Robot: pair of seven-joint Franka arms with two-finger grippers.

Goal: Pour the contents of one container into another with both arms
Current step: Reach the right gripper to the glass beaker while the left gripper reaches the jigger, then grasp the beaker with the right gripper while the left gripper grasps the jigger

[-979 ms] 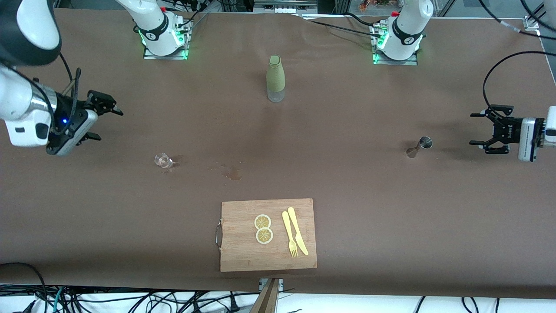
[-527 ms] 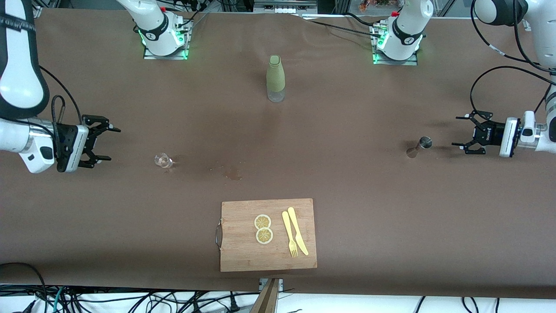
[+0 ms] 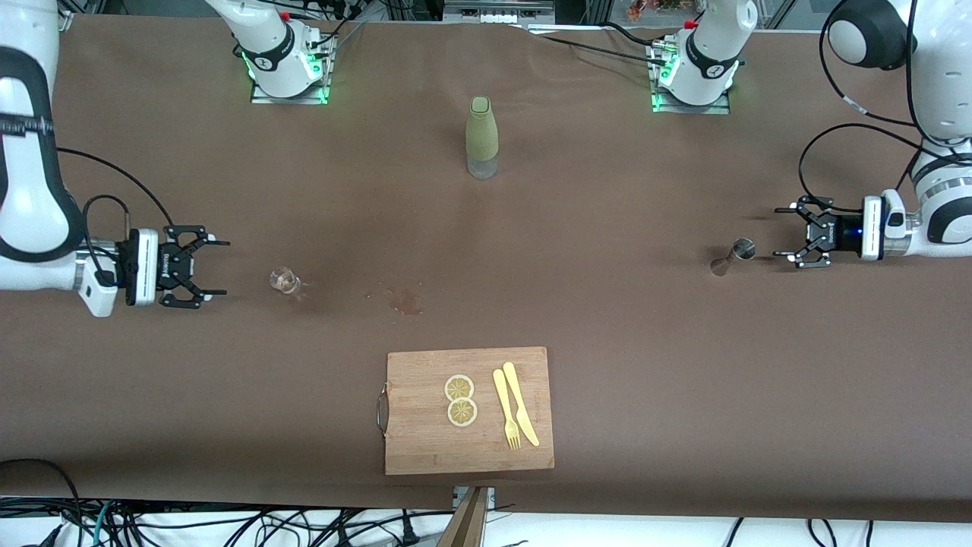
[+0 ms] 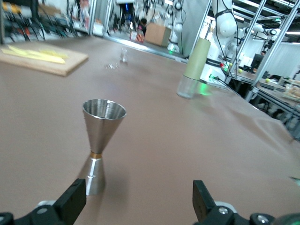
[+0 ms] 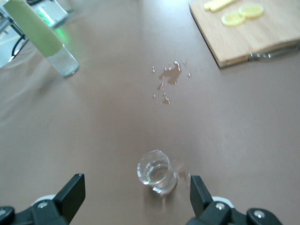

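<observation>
On the brown counter, both arms have dropped low. Your left end effector, spread, now nears the jigger; your right end effector, spread, nears the glass cup. Grasps come next.

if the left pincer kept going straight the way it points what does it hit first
Probably the small silvery steel hourglass jigger: the open left pincer points at it across the brown table, though in the wrist view it stands slightly off-centre, toward one finger.

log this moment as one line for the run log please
phase: approach | left pincer: open, short of jigger, not touching | right pincer: open, above and short of glass cup, not touching | pour: not begun
</observation>
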